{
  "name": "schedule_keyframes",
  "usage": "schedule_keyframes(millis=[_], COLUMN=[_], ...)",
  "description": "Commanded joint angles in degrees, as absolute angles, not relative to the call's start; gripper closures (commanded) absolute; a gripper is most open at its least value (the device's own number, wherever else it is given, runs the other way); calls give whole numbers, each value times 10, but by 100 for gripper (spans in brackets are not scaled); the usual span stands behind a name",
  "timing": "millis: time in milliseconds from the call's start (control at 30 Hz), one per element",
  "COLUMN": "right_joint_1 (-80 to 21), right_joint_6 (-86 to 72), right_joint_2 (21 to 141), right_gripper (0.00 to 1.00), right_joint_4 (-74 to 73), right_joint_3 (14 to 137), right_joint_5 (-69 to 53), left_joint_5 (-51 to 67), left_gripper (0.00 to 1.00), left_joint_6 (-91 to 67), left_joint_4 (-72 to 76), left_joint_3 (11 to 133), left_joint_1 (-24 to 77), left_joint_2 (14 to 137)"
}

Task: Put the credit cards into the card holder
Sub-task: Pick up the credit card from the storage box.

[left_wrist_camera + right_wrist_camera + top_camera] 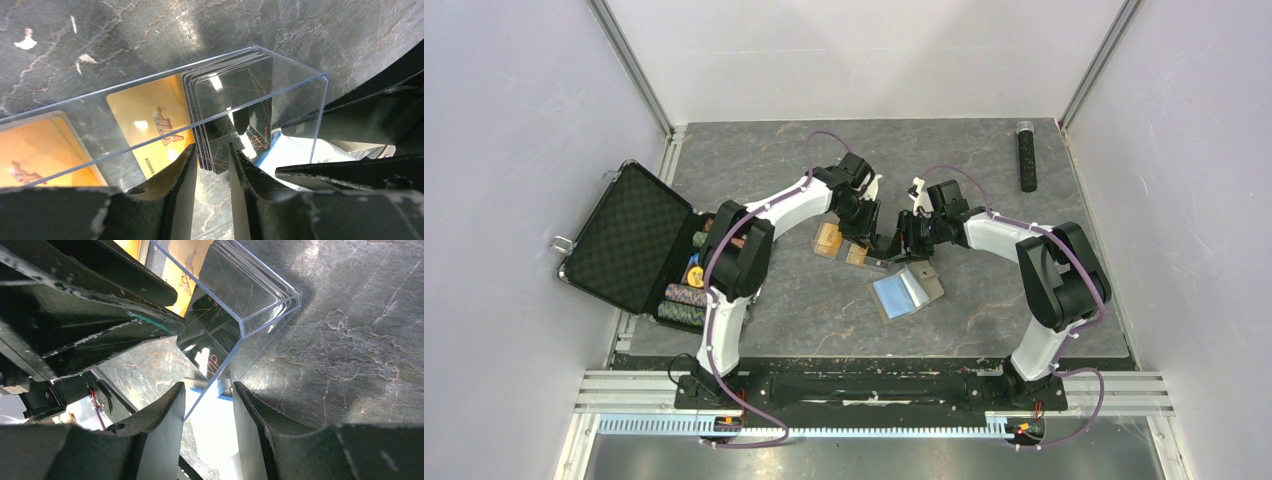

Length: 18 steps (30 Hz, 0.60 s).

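**Both grippers at the clear box**

On my left the black chip case (629, 235) lies open. My left gripper (211, 150) has its jaws slightly apart, with a corner of the credit cards (220, 120) in the gap. The cards stand inside the clear box (300, 100). The card holder (907, 290) lies open near it. My right gripper (207, 390) straddles the box wall; whether it clamps, I cannot tell.
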<state>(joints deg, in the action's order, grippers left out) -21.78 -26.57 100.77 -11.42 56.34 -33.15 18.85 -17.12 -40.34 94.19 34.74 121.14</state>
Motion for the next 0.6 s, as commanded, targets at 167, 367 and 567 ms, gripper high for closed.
schedule_keyframes(millis=[167,367,567], right_joint_1=[-219,-219,-219], right_joint_6=[-255,-255,-254], right_joint_2=[1000,1001,1001], right_gripper=[57,57,57], right_joint_4=[-110,-110,-110], right_joint_3=[561,561,561], right_joint_5=[-328,-328,-328], left_joint_5=[223,217,193], left_gripper=[70,97,98], left_joint_6=[-184,-174,-156], left_joint_4=[-406,-416,-438], left_joint_3=[949,963,984], left_joint_1=[350,359,375], left_joint_2=[1241,1239,1236])
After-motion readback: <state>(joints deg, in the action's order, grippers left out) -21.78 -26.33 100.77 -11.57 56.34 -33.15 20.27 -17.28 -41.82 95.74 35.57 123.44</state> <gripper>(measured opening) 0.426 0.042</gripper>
